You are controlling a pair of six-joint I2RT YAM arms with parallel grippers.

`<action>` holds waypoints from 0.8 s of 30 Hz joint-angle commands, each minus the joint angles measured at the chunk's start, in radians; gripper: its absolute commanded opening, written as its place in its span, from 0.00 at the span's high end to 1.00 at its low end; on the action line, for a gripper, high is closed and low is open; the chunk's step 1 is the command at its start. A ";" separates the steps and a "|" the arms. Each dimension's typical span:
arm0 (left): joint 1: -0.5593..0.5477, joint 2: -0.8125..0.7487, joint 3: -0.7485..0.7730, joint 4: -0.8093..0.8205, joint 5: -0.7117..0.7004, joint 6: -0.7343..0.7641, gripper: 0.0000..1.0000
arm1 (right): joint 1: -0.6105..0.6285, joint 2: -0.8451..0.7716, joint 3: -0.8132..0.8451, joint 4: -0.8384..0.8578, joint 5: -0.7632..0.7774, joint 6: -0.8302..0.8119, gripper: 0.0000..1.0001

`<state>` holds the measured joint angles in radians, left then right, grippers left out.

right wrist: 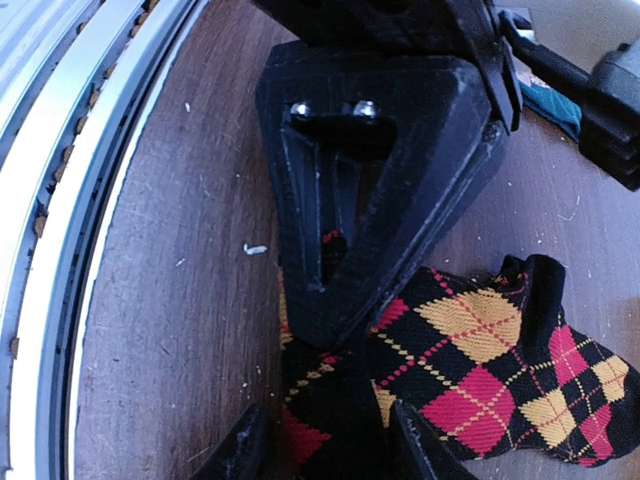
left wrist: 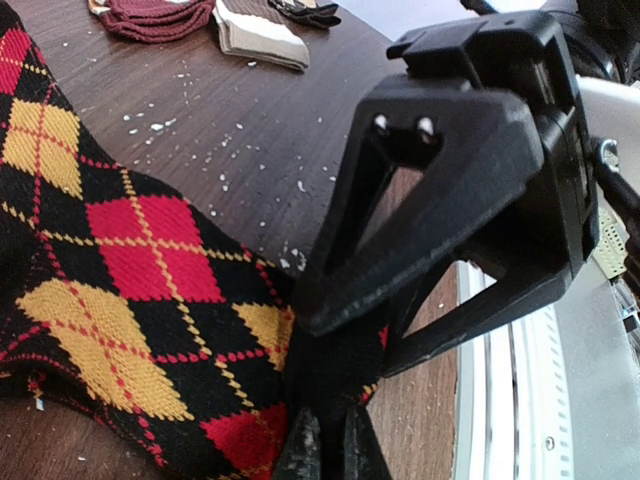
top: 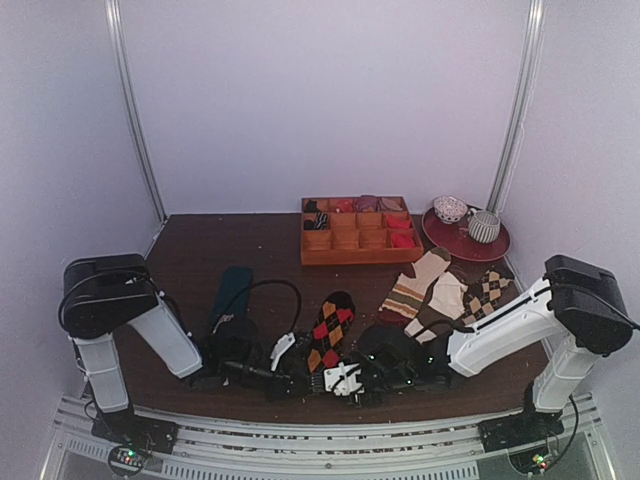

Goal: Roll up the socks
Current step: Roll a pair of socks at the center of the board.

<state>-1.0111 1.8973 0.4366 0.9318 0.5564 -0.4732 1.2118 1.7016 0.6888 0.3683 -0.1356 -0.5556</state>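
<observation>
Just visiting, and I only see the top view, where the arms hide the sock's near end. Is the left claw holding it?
Observer: Yes; the left wrist view shows the left gripper shut on the sock's edge.
Operator: And the right one?
Observer: Its wrist view shows the right gripper with jaws apart, bunched sock between them; whether they squeeze it, I cannot tell.
Operator: Anything else down there?
Observer: Fine white specks dot the table beside the sock.
</observation>
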 commanded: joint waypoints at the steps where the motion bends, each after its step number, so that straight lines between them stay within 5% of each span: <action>1: 0.003 0.094 -0.082 -0.353 -0.017 -0.024 1.00 | 0.012 0.028 0.029 -0.023 0.017 0.015 0.64; 7: 0.008 0.076 -0.077 -0.355 -0.046 -0.024 0.95 | 0.006 0.074 0.069 -0.088 0.012 0.142 0.87; 12: 0.008 -0.097 -0.049 -0.421 -0.143 0.059 0.30 | -0.027 0.086 0.057 -0.108 -0.091 0.298 0.91; 14: 0.007 -0.205 -0.041 -0.442 -0.198 0.121 0.12 | -0.058 0.083 0.034 -0.093 -0.182 0.367 0.91; 19: -0.005 -0.507 -0.030 -0.490 -0.398 0.258 0.02 | -0.124 0.121 0.031 -0.095 -0.378 0.487 0.92; 24: -0.009 -0.764 -0.166 -0.264 -0.649 0.369 0.02 | -0.171 0.175 0.033 -0.106 -0.475 0.544 0.92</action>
<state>-1.0161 1.2697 0.3626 0.5220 0.1654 -0.2420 1.0630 1.8046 0.7486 0.3714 -0.4938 -0.1040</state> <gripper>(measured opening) 0.982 0.093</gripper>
